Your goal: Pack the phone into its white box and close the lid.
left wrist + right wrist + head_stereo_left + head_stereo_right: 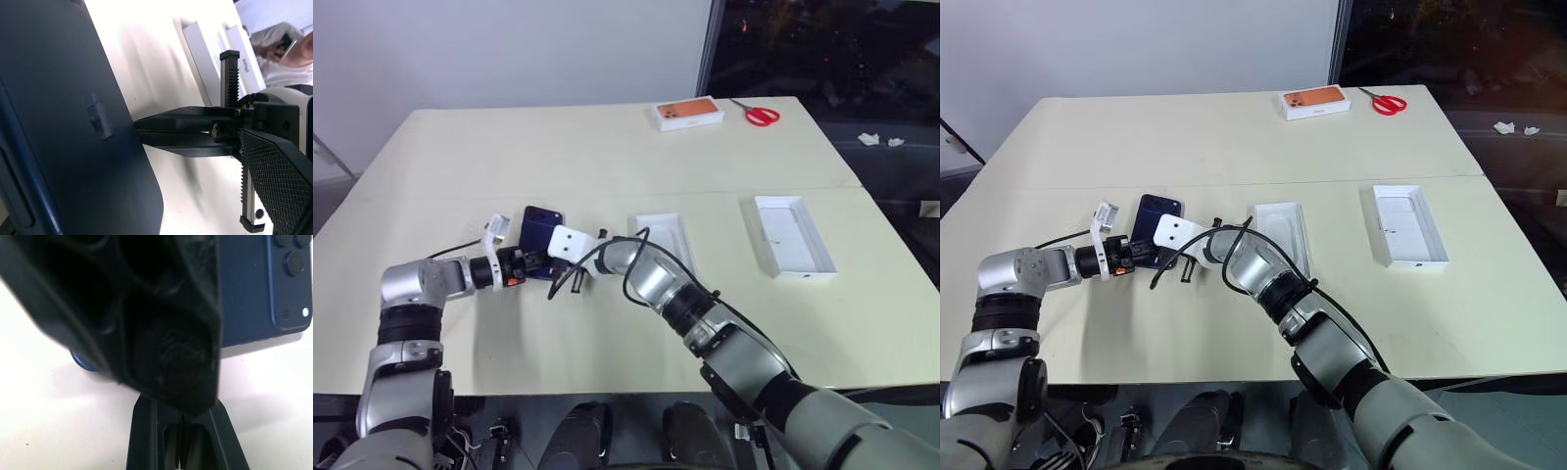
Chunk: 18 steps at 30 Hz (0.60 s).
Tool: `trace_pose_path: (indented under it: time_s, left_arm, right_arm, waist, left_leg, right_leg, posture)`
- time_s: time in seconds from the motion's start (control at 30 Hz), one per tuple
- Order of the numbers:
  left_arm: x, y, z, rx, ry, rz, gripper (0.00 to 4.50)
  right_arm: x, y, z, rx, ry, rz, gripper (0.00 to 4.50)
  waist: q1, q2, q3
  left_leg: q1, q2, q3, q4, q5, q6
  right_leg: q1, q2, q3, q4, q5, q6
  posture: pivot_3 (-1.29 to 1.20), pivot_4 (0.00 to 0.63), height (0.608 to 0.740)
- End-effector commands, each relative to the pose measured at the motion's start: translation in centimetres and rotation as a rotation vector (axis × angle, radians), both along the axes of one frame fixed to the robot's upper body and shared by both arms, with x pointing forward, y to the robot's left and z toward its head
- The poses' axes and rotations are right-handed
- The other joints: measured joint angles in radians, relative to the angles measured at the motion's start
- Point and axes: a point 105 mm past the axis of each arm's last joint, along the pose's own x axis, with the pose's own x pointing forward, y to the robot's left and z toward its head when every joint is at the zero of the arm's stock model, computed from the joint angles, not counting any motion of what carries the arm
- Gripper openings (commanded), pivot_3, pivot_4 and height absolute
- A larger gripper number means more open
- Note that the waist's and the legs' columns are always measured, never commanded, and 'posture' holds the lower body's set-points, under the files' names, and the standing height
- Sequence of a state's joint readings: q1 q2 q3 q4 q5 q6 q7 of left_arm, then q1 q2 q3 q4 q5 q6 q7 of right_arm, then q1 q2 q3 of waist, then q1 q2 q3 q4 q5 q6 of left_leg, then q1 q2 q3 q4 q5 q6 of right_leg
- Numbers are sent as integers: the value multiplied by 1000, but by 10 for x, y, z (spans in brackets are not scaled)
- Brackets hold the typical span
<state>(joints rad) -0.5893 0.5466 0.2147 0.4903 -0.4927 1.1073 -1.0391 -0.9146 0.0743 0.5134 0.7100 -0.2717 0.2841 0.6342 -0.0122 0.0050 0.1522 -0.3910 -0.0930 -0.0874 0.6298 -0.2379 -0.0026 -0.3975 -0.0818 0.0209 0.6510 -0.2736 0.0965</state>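
Observation:
The dark blue phone (539, 229) lies on the cream table (509, 157), camera cluster (292, 279) facing up. My left gripper (527, 262) is open at the phone's near end, and one ribbed finger pad (276, 181) shows beside the phone (63, 122). My right gripper (551, 266) is shut and empty, its tips pointing at the phone's right long edge, right behind the left gripper's black finger (161, 333). Whether either one touches the phone I cannot tell. The white box (663, 235) lies open just right of the arms. The lid (791, 235) lies further right, hollow side up.
An orange-printed white box (688, 114) and red scissors (762, 116) sit at the table's far edge. A person (288, 54) is beyond the table in the left wrist view. My right forearm (705, 323) crosses the near middle of the table.

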Motion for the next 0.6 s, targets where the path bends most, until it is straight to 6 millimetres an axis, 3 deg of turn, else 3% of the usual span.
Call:
trace_pose_path:
  time_s: [0.03,0.3,0.47,0.6]
  left_arm:
    - [-16,1,-37,32,155,16,4480]
    - [-9,32,-26,41,112,140,4480]
    - [-14,32,-30,22,128,144,4480]
    - [-15,28,-34,5,137,152,3214]
  right_arm:
    - [0,3,7,6,-31,20,0]
    - [-1,1,6,3,-32,23,0]
    - [-1,1,6,-2,-37,31,0]
    - [-1,1,6,-2,-36,33,0]
  waist:
    - [-1,0,0]
    - [-16,-1,0]
    - [-32,-1,0]
    - [-33,-1,0]
  left_leg:
    - [0,0,0,0,0,0]
    - [0,2,0,-2,0,-1]
    - [0,3,0,-3,1,-2]
    - [0,4,0,-3,1,-2]
  right_leg:
    - [0,0,0,0,0,0]
    - [-2,1,1,0,0,0]
    - [-2,1,1,0,0,0]
    - [-3,1,2,0,0,0]
  posture:
    - [0,150,740]
    - [0,150,740]
    - [0,150,740]
    - [0,150,740]
